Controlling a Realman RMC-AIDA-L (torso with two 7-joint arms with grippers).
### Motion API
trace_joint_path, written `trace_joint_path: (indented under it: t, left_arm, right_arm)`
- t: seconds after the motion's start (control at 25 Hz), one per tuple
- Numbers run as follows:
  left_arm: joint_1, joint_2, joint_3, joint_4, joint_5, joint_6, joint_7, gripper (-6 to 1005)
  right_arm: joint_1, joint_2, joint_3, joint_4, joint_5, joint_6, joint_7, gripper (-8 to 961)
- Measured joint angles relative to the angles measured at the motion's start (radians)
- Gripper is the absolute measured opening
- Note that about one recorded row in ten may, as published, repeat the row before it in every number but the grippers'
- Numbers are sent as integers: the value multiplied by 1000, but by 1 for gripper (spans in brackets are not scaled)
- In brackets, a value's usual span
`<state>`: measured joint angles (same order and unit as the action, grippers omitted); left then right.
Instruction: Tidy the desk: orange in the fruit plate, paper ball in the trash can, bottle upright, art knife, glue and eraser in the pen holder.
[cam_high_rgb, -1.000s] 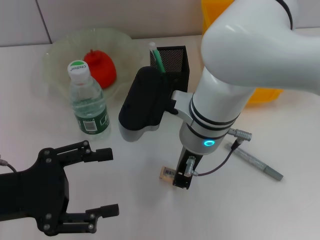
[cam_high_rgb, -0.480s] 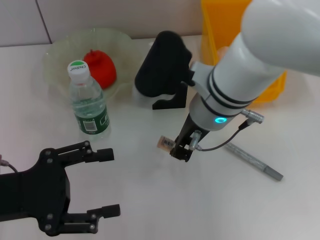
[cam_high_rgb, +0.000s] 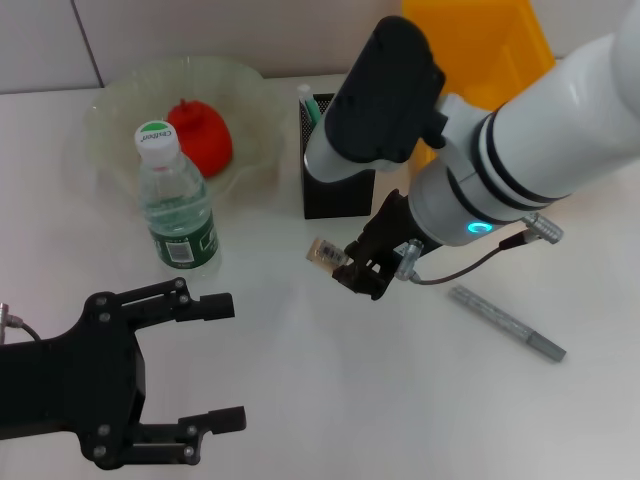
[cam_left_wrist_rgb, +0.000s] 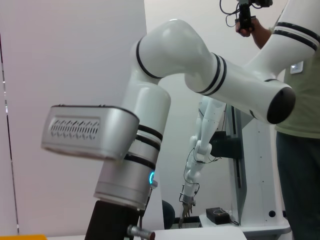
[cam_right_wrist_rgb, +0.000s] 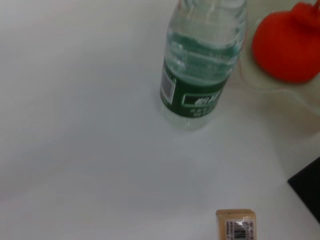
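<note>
Right gripper (cam_high_rgb: 362, 268) now lifted off desk (cam_high_rgb: 300, 400), pinching eraser (cam_high_rgb: 324, 253); a second ago eraser sat low on desk, nearer front edge. It has travelled toward pen holder (cam_high_rgb: 335, 190), now just in front of it. Drop-in likely next.

Bottle (cam_high_rgb: 178, 212) upright near left rear; orange (cam_high_rgb: 201, 135) in fruit plate (cam_high_rgb: 110, 120). Art knife (cam_high_rgb: 506, 322) flat toward right edge, not yet stowed.

Left gripper (cam_high_rgb: 170, 380) parked at front left corner, fingers spread, unmoved. Open room mid-desk; holder rim hemmed by right arm's own bulk.
</note>
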<state>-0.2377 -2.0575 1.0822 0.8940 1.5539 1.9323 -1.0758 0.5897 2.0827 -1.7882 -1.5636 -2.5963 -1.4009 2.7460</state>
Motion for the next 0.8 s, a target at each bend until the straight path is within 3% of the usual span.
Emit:
trace_joint_path:
  t: [0.28,0.48,0.8]
  left_arm:
    - [0,-1,-1,-2,-2,1,-1,801]
    - [0,-2,-1,-7,-4,1,-1,801]
    - [1,0,-4,-7,-5,1,-11,801]
  right_arm:
    - [-120,4,37,-101,17,60,-75,218]
    - [-160,6,48,-122,33,109,-103,218]
    - [-226,7,138,-140,207,203,-249,219]
